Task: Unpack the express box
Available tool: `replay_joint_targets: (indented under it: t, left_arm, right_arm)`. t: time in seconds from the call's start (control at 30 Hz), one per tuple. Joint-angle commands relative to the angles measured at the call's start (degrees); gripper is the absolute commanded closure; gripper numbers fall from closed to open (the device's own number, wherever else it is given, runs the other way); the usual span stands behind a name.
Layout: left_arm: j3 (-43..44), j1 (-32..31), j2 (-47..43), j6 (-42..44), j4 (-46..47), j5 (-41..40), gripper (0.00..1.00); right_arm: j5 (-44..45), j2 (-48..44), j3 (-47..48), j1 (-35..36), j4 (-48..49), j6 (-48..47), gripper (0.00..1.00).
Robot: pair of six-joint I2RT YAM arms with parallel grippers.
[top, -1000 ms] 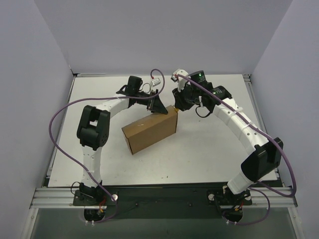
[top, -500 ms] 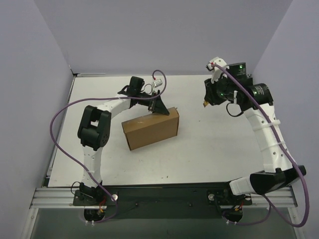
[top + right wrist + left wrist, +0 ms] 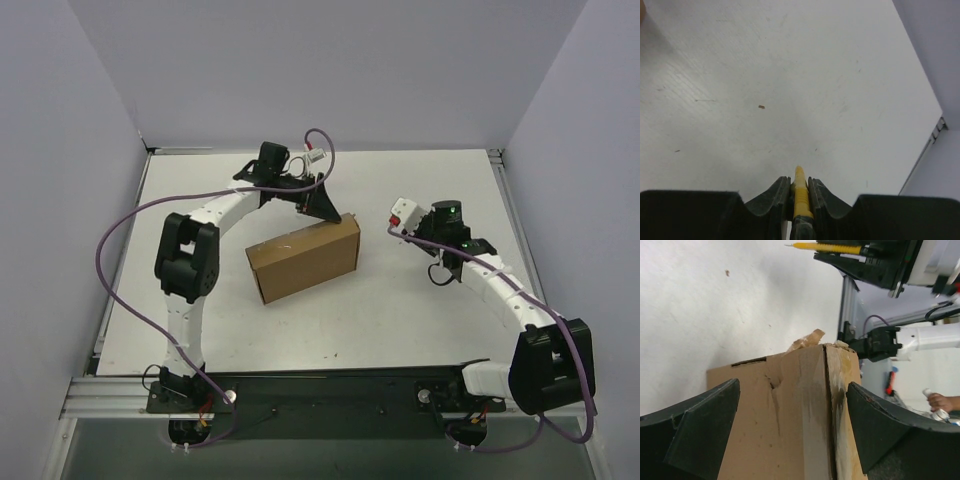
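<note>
The box [image 3: 305, 260] lies flat on the table [image 3: 420, 310], turned a little askew, with its lid down. Everything else I place from it.

My left end effector [image 3: 322, 200] hangs over the box's far right corner and is released, spread as wide as it goes. In my left wrist view that end effector [image 3: 792, 407] has the corner of the box [image 3: 770, 450] between its two dark fingers [image 3: 702, 432], one on each side. Neither finger presses on the cardboard. The corner is rough there: a scrap of torn cardboard [image 3: 807, 339] sticks up at the edge, and a dark seam runs down the side beside it.

My right end effector [image 3: 408, 222] is off to the right of the box, well apart from it and low over bare table. It is clenched on a yellow tool [image 3: 799, 192], which sits upright in the narrow slot between the fingers, its tip poking out just past them. In the right wrist view that end effector [image 3: 799, 181] looks out over bare white table [image 3: 765, 75], speckled with a few small marks. From my left wrist I see the same yellow tool [image 3: 827, 247] beyond the box's corner, lying level in the black grip and pointing toward the left side of the view.
</note>
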Motion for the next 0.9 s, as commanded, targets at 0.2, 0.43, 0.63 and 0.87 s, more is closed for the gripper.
replay_joint_targets:
  t: [0.2,0.43,0.63,0.87]
  left_arm:
    - [-2.0,12.9,-8.9,10.6,-9.9,-6.5,0.05]
    - [-8.5,20.2,-11.8,15.2,-15.4,-9.1,0.23]
    - [-13.0,19.7,-12.4,25.2,-22.8,-8.3,0.52]
    - [-19.2,17.8,-16.7,30.5,-25.4,-4.5,0.72]
  right_arm:
    - [-2.1,-2.2,-8.1,1.4,7.2,-11.8,0.36]
    - [-8.3,-0.3,7.4,4.8,-9.6,6.1,0.25]
    - [-14.1,13.2,24.4,9.3,-20.5,24.9,0.62]
    - [-21.6,22.4,31.9,14.5,-22.9,27.7,0.91]
